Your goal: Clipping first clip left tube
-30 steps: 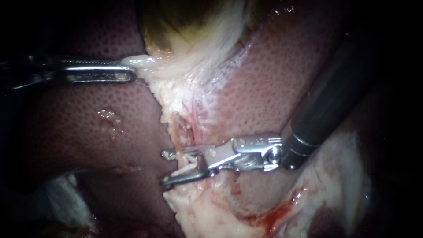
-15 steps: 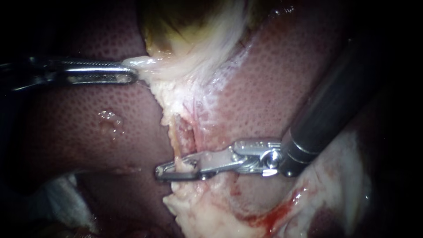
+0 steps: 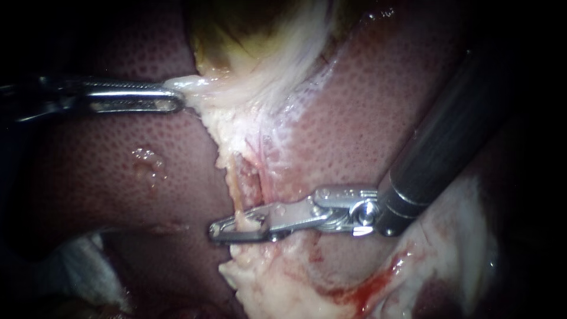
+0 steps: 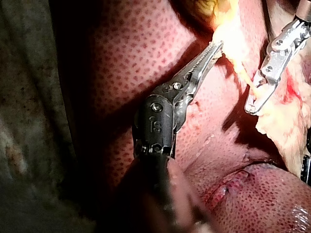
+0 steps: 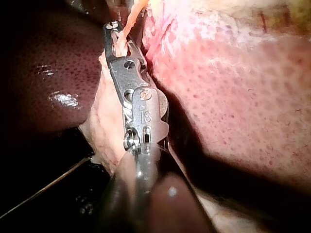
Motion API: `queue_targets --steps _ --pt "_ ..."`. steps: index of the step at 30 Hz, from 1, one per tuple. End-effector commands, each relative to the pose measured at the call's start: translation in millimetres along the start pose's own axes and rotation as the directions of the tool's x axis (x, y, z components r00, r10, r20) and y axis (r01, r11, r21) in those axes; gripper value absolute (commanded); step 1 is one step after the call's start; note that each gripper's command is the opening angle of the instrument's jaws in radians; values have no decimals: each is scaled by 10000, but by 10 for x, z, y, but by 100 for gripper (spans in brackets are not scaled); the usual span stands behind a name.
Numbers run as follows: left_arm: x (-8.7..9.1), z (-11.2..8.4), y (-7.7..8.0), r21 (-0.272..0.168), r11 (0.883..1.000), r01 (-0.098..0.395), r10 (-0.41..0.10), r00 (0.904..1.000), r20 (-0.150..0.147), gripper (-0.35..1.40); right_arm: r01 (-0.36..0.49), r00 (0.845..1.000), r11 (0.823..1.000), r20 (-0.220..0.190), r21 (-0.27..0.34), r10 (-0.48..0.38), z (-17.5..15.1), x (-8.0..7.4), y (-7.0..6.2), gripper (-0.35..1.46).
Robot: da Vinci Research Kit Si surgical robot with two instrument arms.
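Observation:
A thin pale-orange left tube [image 3: 235, 189] runs down from the white tissue under the gallbladder [image 3: 236, 29]. My right instrument [image 3: 236, 227] comes in from the upper right, its jaws shut across this tube [image 5: 129, 22] from both sides. Any clip between the jaws is hidden. A pinker strand [image 3: 258, 177] lies just right of the tube, outside the jaws. My left instrument [image 3: 174, 94] reaches in from the left, its toothed jaws shut on pale gallbladder tissue [image 3: 192, 82] and holding it taut. The left wrist view shows that grip [image 4: 216, 46] with my right instrument [image 4: 252, 102] beyond it.
Dark red liver [image 3: 118, 153] lies on both sides of the pale strip, also to the right [image 3: 366, 106]. Fatty white tissue [image 3: 266, 283] with a streak of blood [image 3: 366, 289] lies below the right jaws. White gauze [image 3: 88, 272] shows at the lower left.
One second ago my right instrument's jaws stood open around the tube with a clip showing between them; they have since closed on it and stayed so. My left instrument has held still.

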Motion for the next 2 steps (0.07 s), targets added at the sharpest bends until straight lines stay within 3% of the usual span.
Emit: queue_targets --steps 1,2 --pt "0 0 0 0 10000 -1 1 10000 1 -35 -1 10000 10000 1 -1 1 0 0 1 -35" --pt "0 0 0 0 10000 -1 1 10000 1 -35 -1 10000 10000 1 -1 1 -1 0 1 -35"
